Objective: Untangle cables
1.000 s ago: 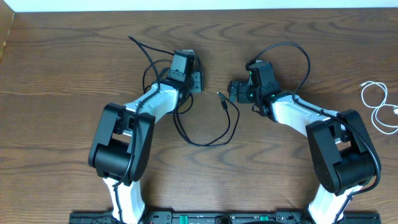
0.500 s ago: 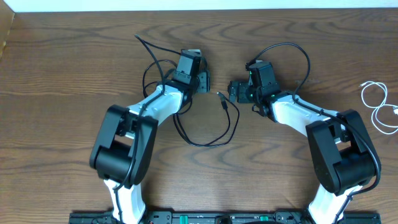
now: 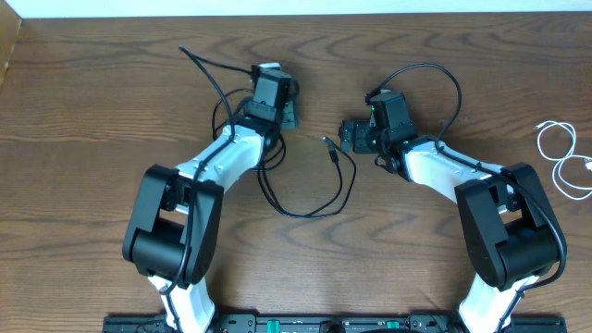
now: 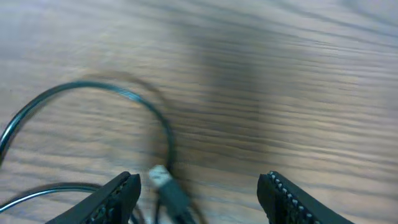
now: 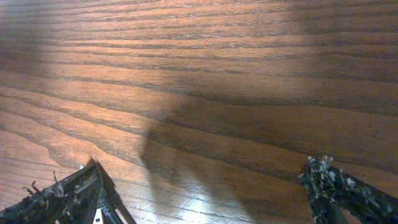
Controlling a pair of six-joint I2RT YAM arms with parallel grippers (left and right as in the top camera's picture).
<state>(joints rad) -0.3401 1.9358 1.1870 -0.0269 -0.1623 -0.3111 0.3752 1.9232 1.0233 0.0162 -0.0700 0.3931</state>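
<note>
Mostly, your next move depends on one thing: where the free plug (image 3: 328, 141) of the black cord (image 3: 306, 215) lies. From above you see it on the tabletop (image 3: 92, 139), in the gap between the two arms. It is just beside the right pincer (image 3: 346, 137) and clearly nearer to it than to the left pincer (image 3: 288, 112). The long axis of the plug runs slanted, from far left to near right. From there the cord bends in a wide loop toward the robot's base and then goes back up under the left arm (image 3: 222, 157).

The right pincer stands fully open. Its own camera shows only bare wood between the fingers (image 5: 348, 190), but the plug is partly in view at the left finger.

The left pincer is open too and holds nothing. In its wrist view a small plug (image 4: 160, 177) with a pale tip lies between the fingers, closer to the left finger (image 4: 118, 196). That picture is blurred, so I cannot say which end of the cord it is, or whether it touches that finger.

The white cord (image 3: 558, 165) lies coiled at the right edge of the tabletop, well apart from the black one, so I judge the two are already separated. If you want the free plug, the right arm looks like the shorter way.
</note>
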